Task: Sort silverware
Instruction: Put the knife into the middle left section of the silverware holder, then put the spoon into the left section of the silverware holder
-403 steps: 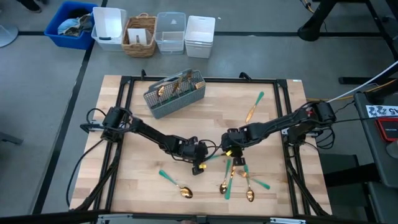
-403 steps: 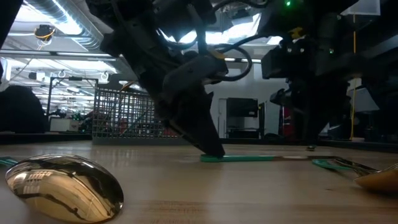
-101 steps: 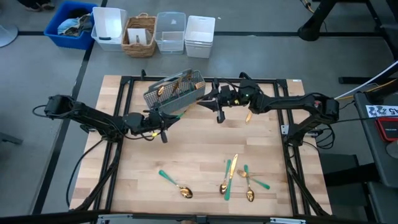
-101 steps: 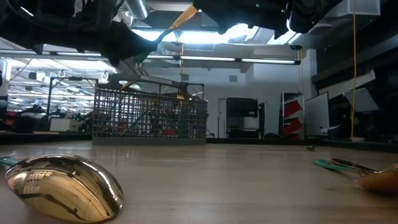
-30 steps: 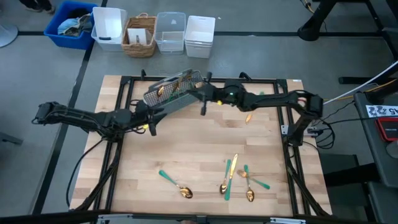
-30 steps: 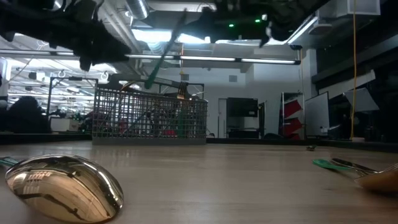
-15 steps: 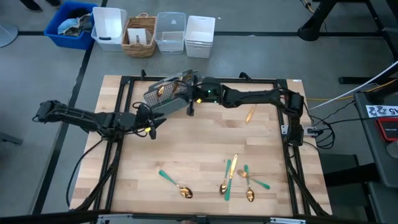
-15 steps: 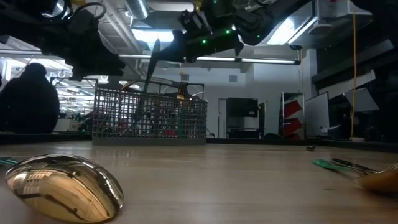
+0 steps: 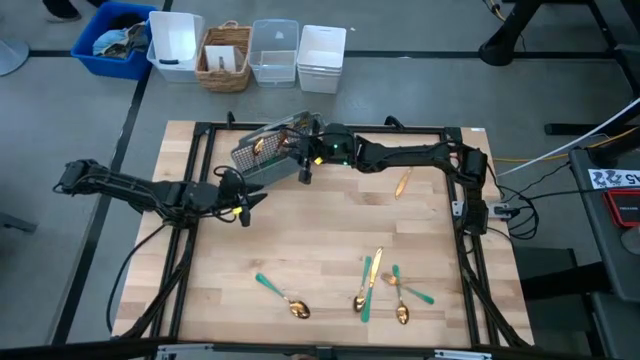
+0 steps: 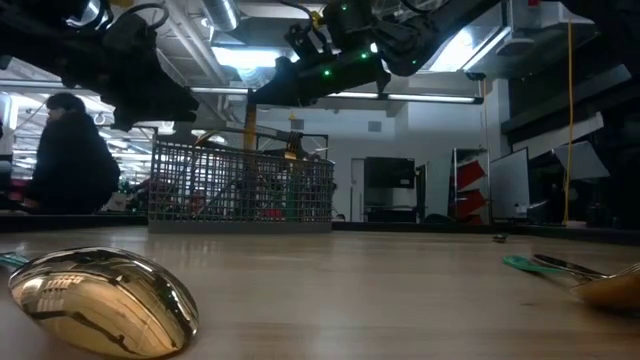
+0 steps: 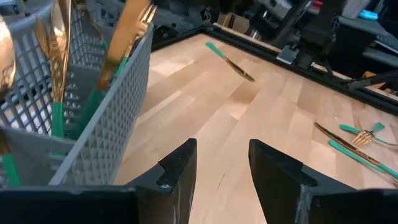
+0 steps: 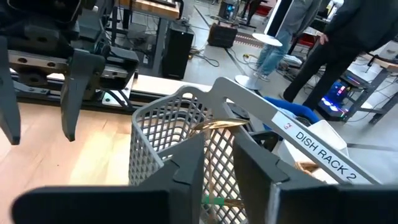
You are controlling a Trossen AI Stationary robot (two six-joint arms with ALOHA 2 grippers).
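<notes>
The grey mesh caddy stands near the table's far edge with several gold-and-teal pieces upright in it. My right gripper hovers open over the caddy's right end. A gold head shows in the caddy just beyond the fingers, and in the low view a gold piece stands upright under the gripper. My left gripper is open and empty above the table, near-left of the caddy. Loose silverware lies flat on the table: one piece, a spoon, a knife and a small cluster.
Black frame rails run around the wooden table. Bins and a basket sit on the floor beyond the far edge. A person is behind the table, and other people show in the right wrist view. A big spoon lies close to the low camera.
My right gripper carried a teal-handled piece toward the table's left until it was over the caddy's right end. The piece hung slanting below the gripper. It now stands upright and lower, in the caddy.
</notes>
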